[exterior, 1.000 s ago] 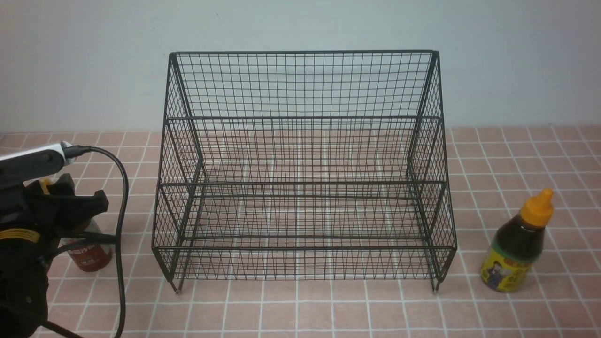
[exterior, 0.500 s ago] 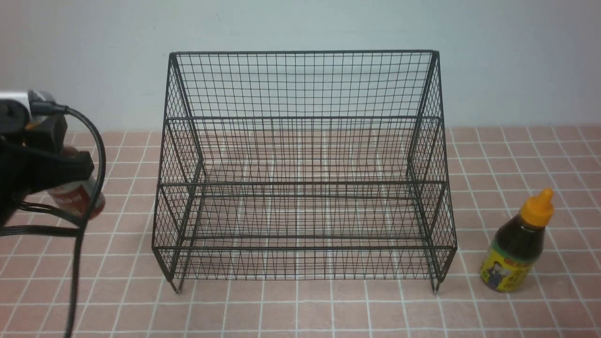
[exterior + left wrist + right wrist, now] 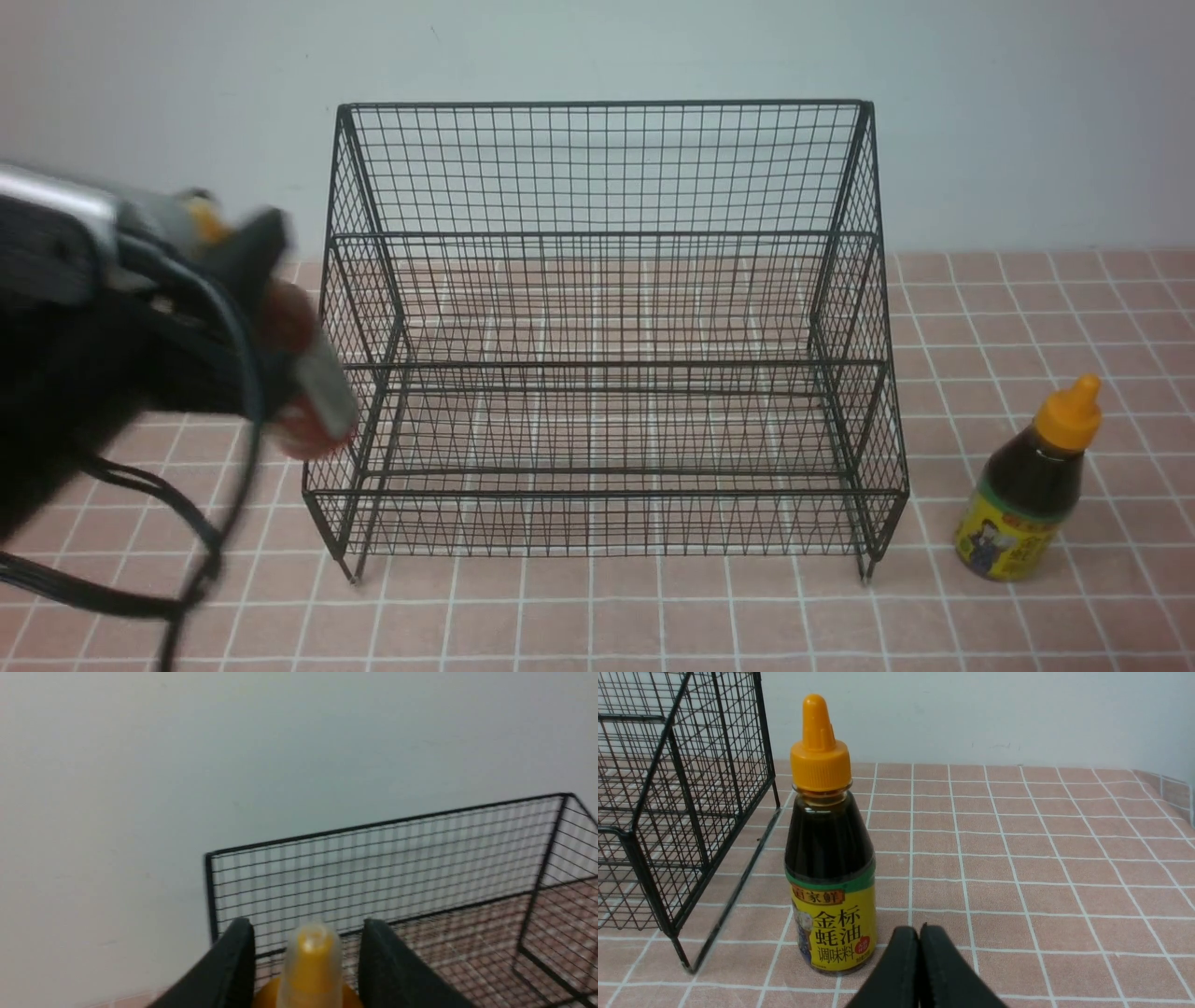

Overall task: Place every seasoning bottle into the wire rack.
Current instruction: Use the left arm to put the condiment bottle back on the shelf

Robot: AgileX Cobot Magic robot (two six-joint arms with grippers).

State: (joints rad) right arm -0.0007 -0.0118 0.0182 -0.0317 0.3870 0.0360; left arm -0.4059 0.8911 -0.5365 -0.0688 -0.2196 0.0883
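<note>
The red sauce bottle (image 3: 297, 369) is off the tiles now, clamped in my left gripper (image 3: 294, 322) and carried up against the left side of the wire rack (image 3: 607, 233), about level with its middle tier. A second ago it stood on the tiled tabletop (image 3: 1027, 308) well left of the rack with my jaws around it. Half a second ago it was only just lifted. The rack and the dark sauce bottle (image 3: 1027, 485) have not shifted. That bottle stands upright on the tiles, outside the rack, just beside its front right corner.

In the front view, blur smears my left arm and the red bottle. The bottle seems to lean, cap uppermost, but its label is unreadable and I cannot tell whether it touches the mesh. My left wrist view shows only its yellow-orange nozzle between my two fingers (image 3: 238, 956), which stand partway apart. The body is cut off at the frame's edge, and the rack's tall back stands beyond.

My right gripper (image 3: 919, 940) is outside the front view. Its own wrist view shows the fingertips pressed together on nothing, low near the dark bottle, whose yellow-green label is sharp there.
</note>
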